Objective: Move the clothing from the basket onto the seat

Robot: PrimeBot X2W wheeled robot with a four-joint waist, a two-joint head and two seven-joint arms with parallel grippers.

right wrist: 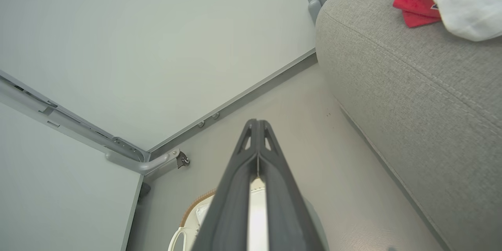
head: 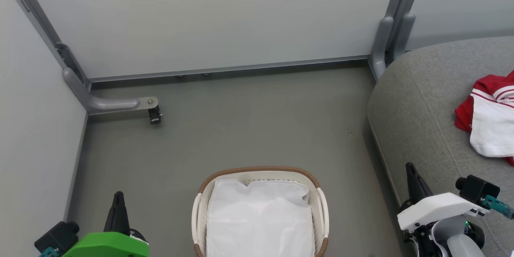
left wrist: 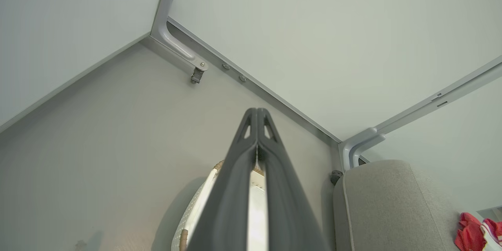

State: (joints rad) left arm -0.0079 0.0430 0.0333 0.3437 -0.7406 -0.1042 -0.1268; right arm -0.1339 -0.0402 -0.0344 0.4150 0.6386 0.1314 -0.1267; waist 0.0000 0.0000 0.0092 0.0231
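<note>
The basket (head: 202, 192) stands on the floor at the bottom centre of the head view, holding just its white cloth liner (head: 259, 221). Red and white clothing (head: 488, 116) lies on the grey seat (head: 417, 108) at the right; it shows too in the left wrist view (left wrist: 476, 235) and the right wrist view (right wrist: 415, 0). My left gripper (head: 118, 197) hangs shut and empty to the left of the basket. My right gripper (head: 409, 168) is shut and empty by the seat's front edge. The joined fingertips show in the left wrist view (left wrist: 257, 111) and the right wrist view (right wrist: 257, 122).
Pale partition walls (head: 209, 20) close off the back and left. A grey bracket foot with a small caster (head: 154, 114) juts onto the floor at the left. A grey post foot (head: 381, 48) stands by the seat's far corner. Grey floor (head: 249, 128) lies between basket and wall.
</note>
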